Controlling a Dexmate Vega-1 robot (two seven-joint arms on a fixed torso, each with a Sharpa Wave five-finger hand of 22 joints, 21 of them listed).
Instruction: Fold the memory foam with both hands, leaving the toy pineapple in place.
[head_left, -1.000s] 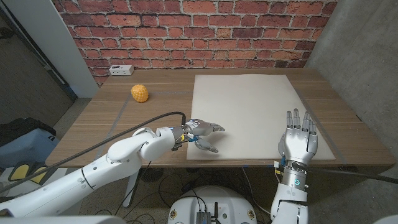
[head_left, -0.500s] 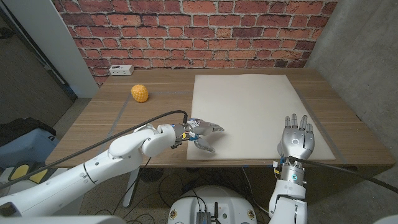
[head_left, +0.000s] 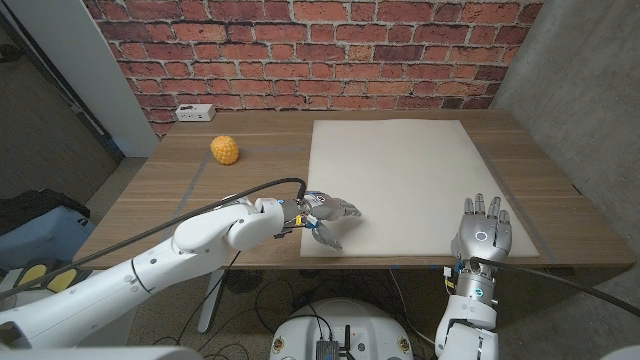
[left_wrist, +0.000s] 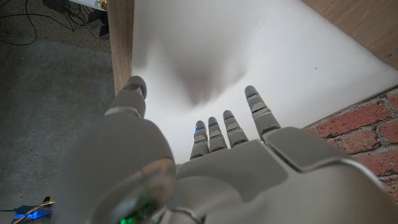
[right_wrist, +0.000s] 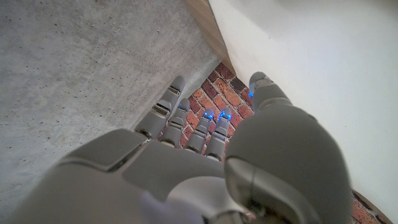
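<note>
The memory foam (head_left: 400, 180) is a large off-white sheet lying unfolded on the right half of the wooden table (head_left: 250, 190); it also shows as the pale foam (left_wrist: 249, 50) in the left wrist view and the foam (right_wrist: 336, 68) in the right wrist view. The yellow toy pineapple (head_left: 226, 150) sits far left of it near the back. My left hand (head_left: 325, 216) hovers over the foam's near left corner, fingers spread, holding nothing. My right hand (head_left: 482, 232) is at the foam's near right corner by the table's front edge, fingers extended and apart, empty.
A white power strip (head_left: 195, 113) lies at the back left against the brick wall (head_left: 320, 50). A concrete wall (head_left: 590, 90) stands close on the right. Grey tape lines mark the tabletop beside the foam.
My right hand has drawn back toward the table's front edge and sits lower. My left hand has crept slightly right over the foam's near left corner.
</note>
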